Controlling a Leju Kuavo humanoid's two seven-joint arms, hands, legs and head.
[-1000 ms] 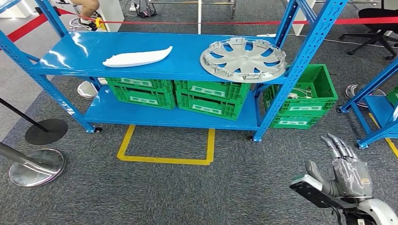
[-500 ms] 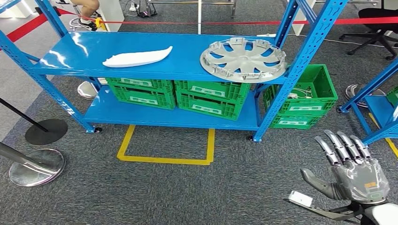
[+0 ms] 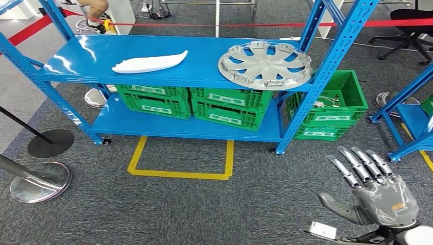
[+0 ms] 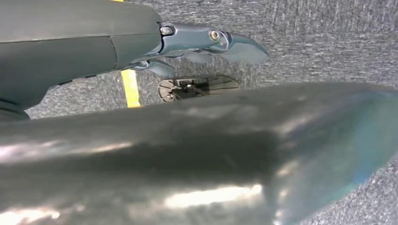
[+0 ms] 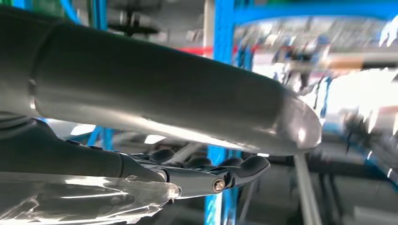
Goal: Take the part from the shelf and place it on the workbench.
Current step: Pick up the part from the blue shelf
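Note:
On the top board of the blue shelf (image 3: 92, 56) lie a white curved part (image 3: 149, 62) towards the left and a silver wheel cover (image 3: 265, 65) at the right end. My right hand (image 3: 375, 191) hovers low at the right over the carpet, well short of the shelf, its back towards me, fingers spread and holding nothing. In the right wrist view the right hand's fingers (image 5: 244, 168) reach towards a blue upright. In the left wrist view my left hand's fingers (image 4: 211, 42) hang stretched over grey carpet, with nothing in them.
Green crates (image 3: 224, 104) fill the lower board, and more green crates (image 3: 327, 107) stand beside the shelf's right post. A yellow taped square (image 3: 181, 163) marks the floor in front. Stanchion bases (image 3: 50, 143) sit at the left. Another blue rack (image 3: 408, 112) stands at the right.
My right hand has turned from edge-on to showing its back, spread its fingers and shifted slightly left. The shelf and both parts have not moved.

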